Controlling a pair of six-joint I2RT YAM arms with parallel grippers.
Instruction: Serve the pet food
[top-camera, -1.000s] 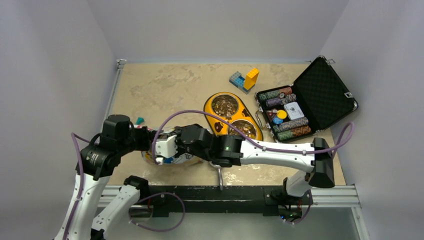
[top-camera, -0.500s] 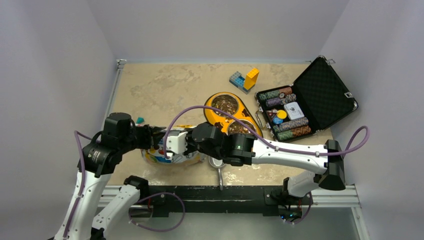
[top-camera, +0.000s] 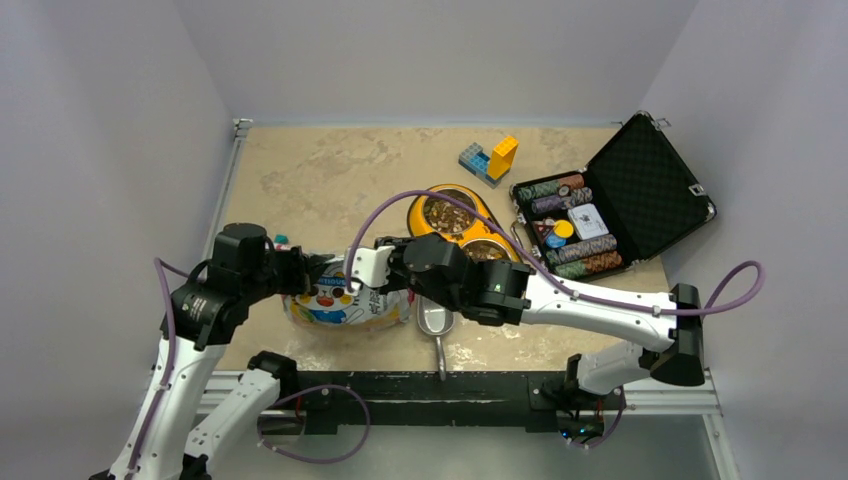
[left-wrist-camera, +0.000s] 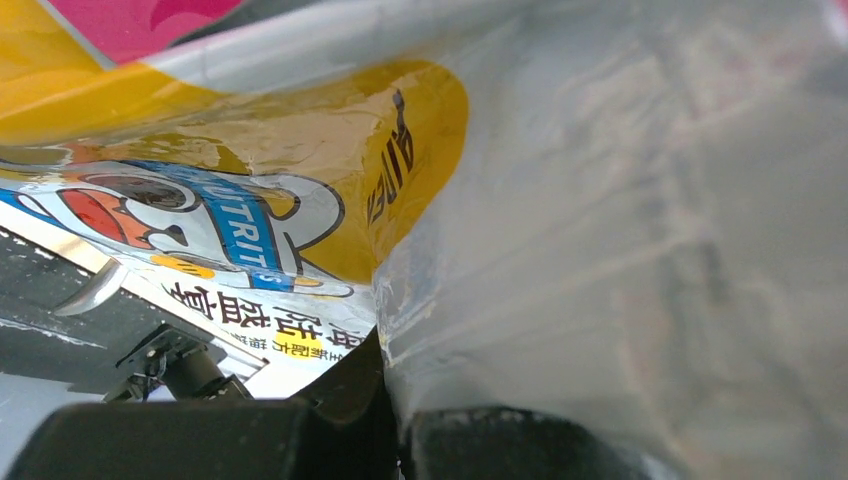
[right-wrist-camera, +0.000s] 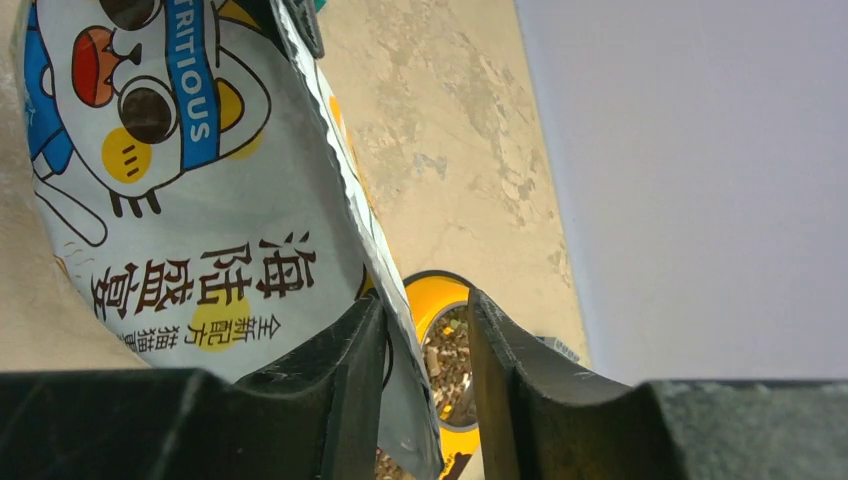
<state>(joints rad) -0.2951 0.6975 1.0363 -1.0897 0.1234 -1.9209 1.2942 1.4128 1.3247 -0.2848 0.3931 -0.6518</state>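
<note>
- Over the last second the right gripper (right-wrist-camera: 425, 305) had slid off the glossy white, orange and pink cat-printed bag (top-camera: 335, 300) toward its right edge, baring the printed face.
- Its fingers had parted, and the bag's edge lay loose between them (a re-grip, I judged).
- The left gripper (top-camera: 305, 272) was clenched on the bag's film at the left end.
- The brown pet food kibble (top-camera: 447, 212) already filled the orange double bowl (top-camera: 413, 218) just behind the bag, so serving looked nearly done.
- The bag was held upright, printed face to the front, its long axis running left to right and its right end toward the bowl; I could not tell which end was the mouth.
</note>
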